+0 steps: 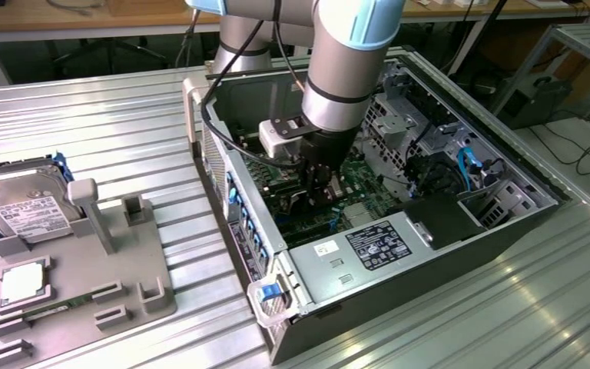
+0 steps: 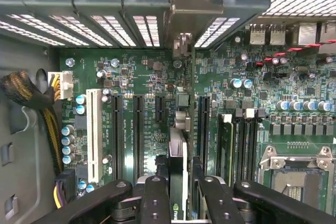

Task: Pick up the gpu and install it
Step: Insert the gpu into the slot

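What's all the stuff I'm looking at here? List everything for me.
computer case: one, black, open, on the metal table
motherboard: one, green, inside the case
gpu: one, dark card seen edge-on, upright over the motherboard, between the pincer's fingers
hard drive: one, silver, on the grey holder tray at the exterior view's left
square chip: one, silver, on the same tray
robot arm: one, grey with light blue, reaching down into the case
pincer: one, black, shut on the gpu

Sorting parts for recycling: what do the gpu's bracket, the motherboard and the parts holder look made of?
gpu bracket: likely bare metal, dull silver-grey sheen.
Motherboard: green circuit board, probably laminate, glossy with fine traces.
Parts holder: looks like matte grey plastic, uniform and unreflective.
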{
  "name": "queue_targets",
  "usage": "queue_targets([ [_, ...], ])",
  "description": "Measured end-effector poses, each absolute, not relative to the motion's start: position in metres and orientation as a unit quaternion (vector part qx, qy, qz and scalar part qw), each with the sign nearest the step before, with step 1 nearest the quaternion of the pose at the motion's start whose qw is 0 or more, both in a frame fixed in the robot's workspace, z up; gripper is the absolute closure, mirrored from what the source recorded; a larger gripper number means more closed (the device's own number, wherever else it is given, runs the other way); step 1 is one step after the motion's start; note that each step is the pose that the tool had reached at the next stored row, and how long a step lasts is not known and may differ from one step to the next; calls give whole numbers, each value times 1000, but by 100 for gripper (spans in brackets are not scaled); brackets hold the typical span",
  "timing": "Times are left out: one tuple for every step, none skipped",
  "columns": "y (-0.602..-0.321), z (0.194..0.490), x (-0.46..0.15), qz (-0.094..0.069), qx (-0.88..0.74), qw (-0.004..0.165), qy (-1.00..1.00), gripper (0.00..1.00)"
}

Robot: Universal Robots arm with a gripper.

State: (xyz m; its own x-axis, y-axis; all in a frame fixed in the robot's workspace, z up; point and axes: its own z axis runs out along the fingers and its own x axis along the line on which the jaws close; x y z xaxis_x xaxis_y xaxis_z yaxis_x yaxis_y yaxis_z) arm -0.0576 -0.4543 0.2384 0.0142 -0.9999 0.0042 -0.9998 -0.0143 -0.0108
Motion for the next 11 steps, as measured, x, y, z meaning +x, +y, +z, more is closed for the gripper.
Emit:
queue_targets([
  [-454,236,-58,-5,-712,2,702,73],
  [-454,235,-58,-5,-712,2,702,73],
  [-454,234,-58,-5,-712,2,702,73],
  [-454,233,-57,-5,-712,3,702,73],
  [-454,233,-58,-5,-712,3,702,73],
  [-454,233,-58,-5,-712,3,702,73],
  [-454,233,-58,-5,-712,3,702,73],
  [-454,233,-58,-5,-712,3,702,73],
  [-454,233,-58,-5,-712,3,702,73],
  [-454,233,-58,-5,-712,3,702,73],
  [-454,233,-58,-5,-712,3,702,73],
])
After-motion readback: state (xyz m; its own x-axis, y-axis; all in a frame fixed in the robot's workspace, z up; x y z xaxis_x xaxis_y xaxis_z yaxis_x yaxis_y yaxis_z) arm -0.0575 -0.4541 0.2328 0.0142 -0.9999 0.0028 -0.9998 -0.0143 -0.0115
